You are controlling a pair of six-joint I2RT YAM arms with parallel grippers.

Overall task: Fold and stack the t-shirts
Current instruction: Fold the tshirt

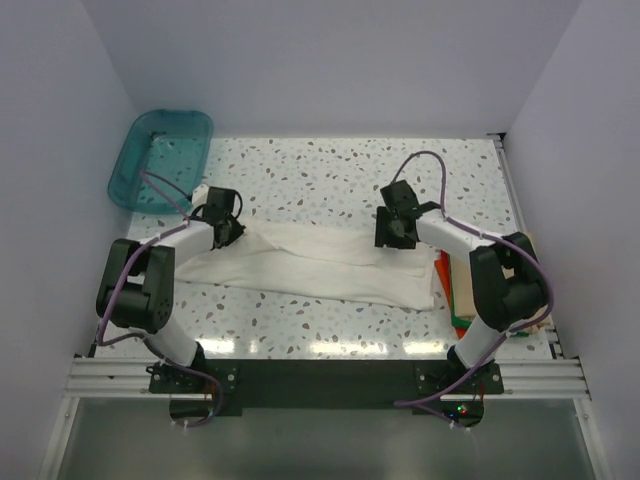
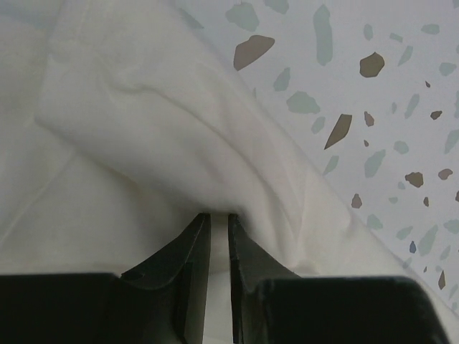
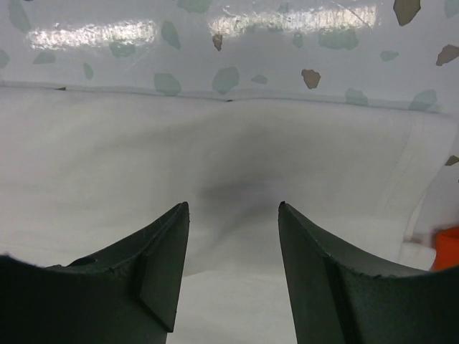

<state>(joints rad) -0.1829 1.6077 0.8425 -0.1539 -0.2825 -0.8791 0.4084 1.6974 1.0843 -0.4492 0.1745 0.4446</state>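
An off-white t-shirt [image 1: 320, 265] lies stretched across the table between both arms. My left gripper [image 1: 228, 232] is at its left end, shut on a fold of the off-white cloth [image 2: 165, 136], jaws nearly together [image 2: 219, 215]. My right gripper [image 1: 396, 232] is over the shirt's far right edge, open, its fingers spread just above the flat cloth [image 3: 229, 158], gripper midpoint [image 3: 234, 206]. Orange-red [image 1: 444, 278], tan [image 1: 478, 295] and green [image 1: 462, 330] shirts lie stacked at the right beside the white shirt's end and under the right arm.
A teal translucent tub [image 1: 160, 158] stands at the far left corner, close to the left gripper. The speckled tabletop [image 1: 320, 170] shows behind the shirt. A metal rail [image 1: 510, 190] runs along the table's right edge. White walls close in on both sides.
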